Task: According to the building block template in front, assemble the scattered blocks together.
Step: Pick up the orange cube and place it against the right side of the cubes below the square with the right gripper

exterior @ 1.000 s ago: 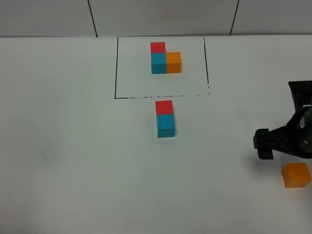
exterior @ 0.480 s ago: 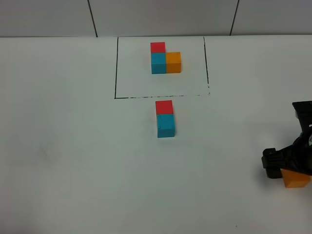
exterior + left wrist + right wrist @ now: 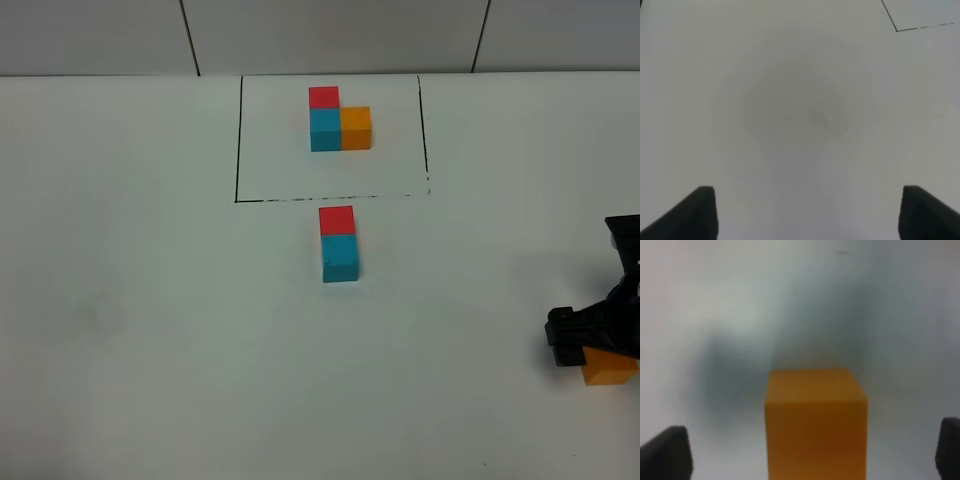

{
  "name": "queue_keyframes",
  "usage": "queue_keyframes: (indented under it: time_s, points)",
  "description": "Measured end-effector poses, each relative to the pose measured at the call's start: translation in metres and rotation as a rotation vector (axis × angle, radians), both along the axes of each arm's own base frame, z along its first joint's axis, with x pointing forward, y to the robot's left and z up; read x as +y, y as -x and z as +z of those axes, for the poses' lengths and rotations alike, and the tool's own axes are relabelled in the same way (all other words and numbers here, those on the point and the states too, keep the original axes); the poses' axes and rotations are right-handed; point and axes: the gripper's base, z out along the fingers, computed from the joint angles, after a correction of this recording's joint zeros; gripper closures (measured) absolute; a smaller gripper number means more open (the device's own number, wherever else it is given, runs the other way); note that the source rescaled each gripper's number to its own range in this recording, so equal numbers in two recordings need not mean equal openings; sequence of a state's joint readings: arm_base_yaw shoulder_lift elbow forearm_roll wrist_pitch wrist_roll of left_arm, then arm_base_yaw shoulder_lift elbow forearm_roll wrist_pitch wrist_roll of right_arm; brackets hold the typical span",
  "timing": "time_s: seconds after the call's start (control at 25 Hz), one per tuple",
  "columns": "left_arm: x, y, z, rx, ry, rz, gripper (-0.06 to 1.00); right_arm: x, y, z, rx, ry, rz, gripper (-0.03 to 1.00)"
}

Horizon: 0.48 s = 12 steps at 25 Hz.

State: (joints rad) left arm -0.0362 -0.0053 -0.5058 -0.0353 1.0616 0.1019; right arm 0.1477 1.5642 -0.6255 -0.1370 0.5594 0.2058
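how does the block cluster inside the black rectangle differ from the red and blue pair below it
The framed red, cyan and orange cube cluster forms a three-cube L; the red and cyan cube pair is a straight line, lacking orange. The cluster sits inside the drawn black rectangle; the pair lies just outside it. Both join red to cyan's far side.

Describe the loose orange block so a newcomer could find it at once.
On the white table, look far right, away from the black-framed rectangle. The orange block sits alone between the open jaws of the right gripper; the other orange cube is joined to two others.
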Motion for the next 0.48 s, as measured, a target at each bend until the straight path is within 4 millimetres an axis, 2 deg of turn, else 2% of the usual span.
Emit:
queue_keyframes:
  time_s: [0.24, 0.48]
  points:
    - [0.000, 0.000, 0.000, 0.000, -0.001, 0.000, 0.27, 0.000, -0.002, -0.014, 0.048, 0.004, 0.001, 0.16]
    - [0.000, 0.000, 0.000, 0.000, -0.001, 0.000, 0.27, 0.000, -0.002, -0.019, 0.064, 0.009, 0.021, 0.19]
